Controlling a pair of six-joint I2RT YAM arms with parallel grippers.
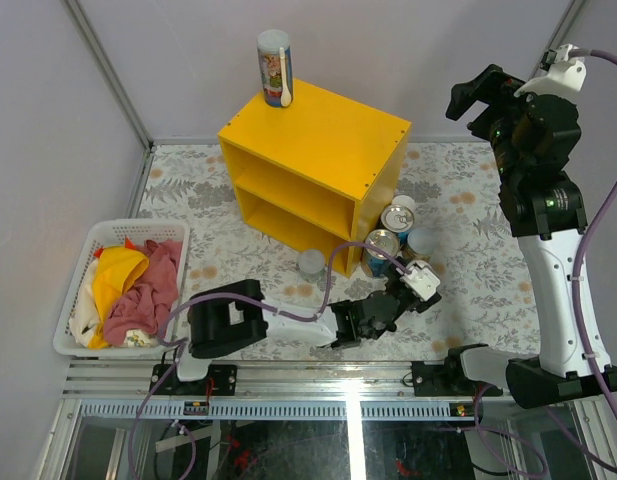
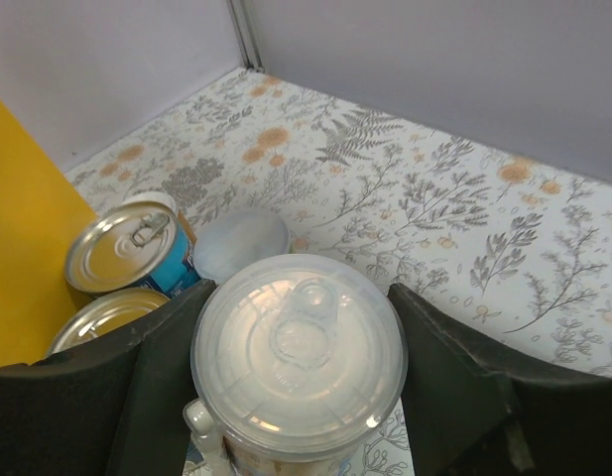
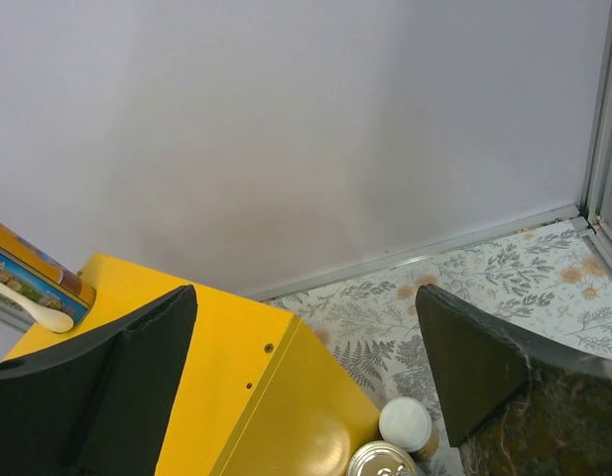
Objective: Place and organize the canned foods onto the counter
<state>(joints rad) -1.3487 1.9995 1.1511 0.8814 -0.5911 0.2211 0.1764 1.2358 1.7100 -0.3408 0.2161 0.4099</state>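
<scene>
Raised above the bench [image 1: 468, 230] beside the yellow counter [image 1: 328, 130], the left jaws grip a clear-lidded can [image 2: 298, 357] next to 2 pull-tab cans [image 2: 122, 248], the right jaws gape wide up high, and 1 tall can [image 1: 274, 67] stands on the counter's back corner.

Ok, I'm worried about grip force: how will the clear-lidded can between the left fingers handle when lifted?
The clear-lidded can is round, so it may slip or rotate between the fingers of the left gripper. Its thin plastic lid probably flexes if squeezed there. It might bump the pull-tab can close by.
</scene>
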